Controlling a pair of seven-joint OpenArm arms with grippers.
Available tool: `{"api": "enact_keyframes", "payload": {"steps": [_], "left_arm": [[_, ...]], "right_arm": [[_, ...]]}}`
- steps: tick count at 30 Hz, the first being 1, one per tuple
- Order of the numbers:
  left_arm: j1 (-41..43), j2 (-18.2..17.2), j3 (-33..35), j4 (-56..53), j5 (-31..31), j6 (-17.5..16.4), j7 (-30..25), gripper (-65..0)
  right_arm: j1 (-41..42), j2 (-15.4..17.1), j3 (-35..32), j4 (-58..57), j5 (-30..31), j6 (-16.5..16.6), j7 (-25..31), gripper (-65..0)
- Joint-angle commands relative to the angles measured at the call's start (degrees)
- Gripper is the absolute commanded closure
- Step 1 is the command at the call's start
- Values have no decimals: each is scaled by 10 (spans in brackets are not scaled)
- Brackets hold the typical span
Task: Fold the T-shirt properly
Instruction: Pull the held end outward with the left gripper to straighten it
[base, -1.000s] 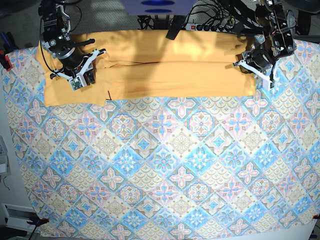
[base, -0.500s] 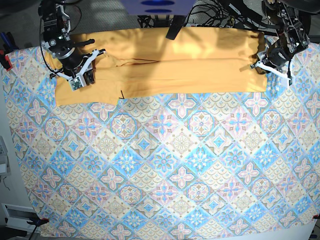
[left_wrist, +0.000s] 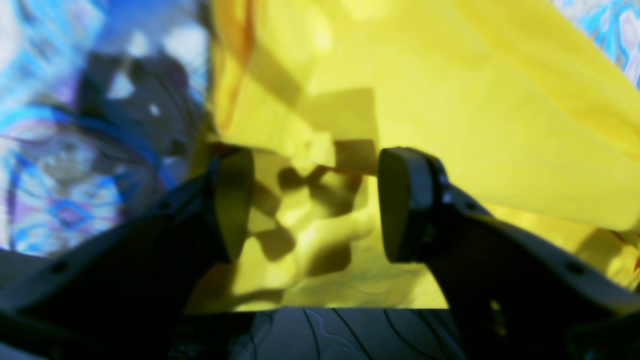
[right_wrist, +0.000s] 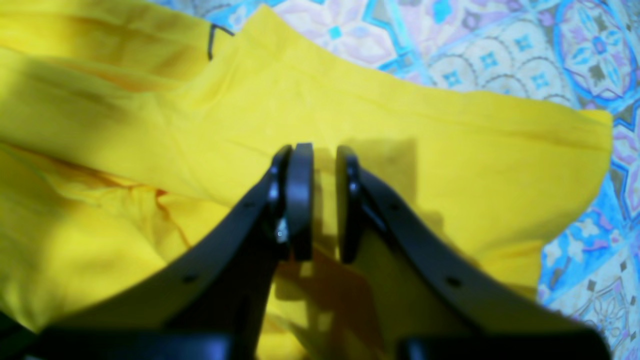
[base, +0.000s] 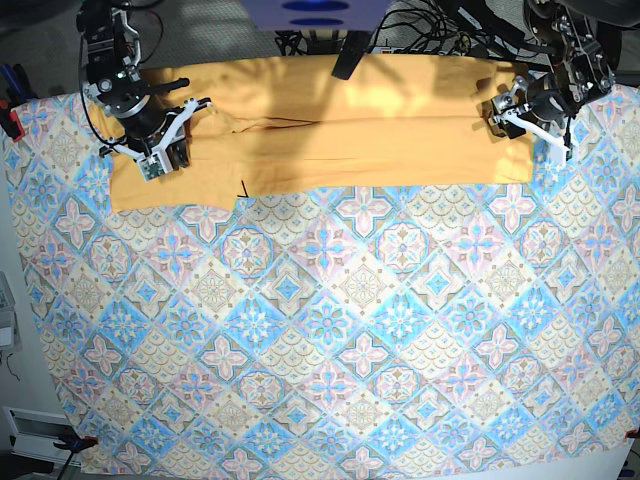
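Your bench (base: 330, 330), under its tile-patterned tablecloth (base: 350, 300), carries the T-shirt (base: 330, 130) as a long folded band along the far edge, lying just where it lay half a second ago. Your left end effector (base: 522, 115) has slid back in over the shirt's right end, off the tablecloth; its jaws stand wide apart, released, with yellow cloth between them. Your right end effector (right_wrist: 324, 200) hasn't budged at the left end, jaws nearly together, holding nothing.
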Motion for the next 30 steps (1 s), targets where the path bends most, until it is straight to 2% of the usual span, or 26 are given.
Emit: {"api": "enact_keyframes", "payload": {"steps": [1,5,15,25,30], "left_arm": [[4,-6,-4,17,-7,-3,-2,-399],[5,-9,-20,20,-7,-3,0,-400],[5,-45,-20,18,-6,-2,-1,-400],[-5,-46,-20,17,0,3,-6,-400],[-27,-46,-20,-10,27,3,-8,-400]], "right_arm": [[1,6,2,9,2,0,12,-82],[1,6,2,9,2,0,12,-82],[2,6,2,9,2,0,10,-82],[2,6,4,9,2,0,10,-82],[2,6,3,9,2,0,10,-82]]}}
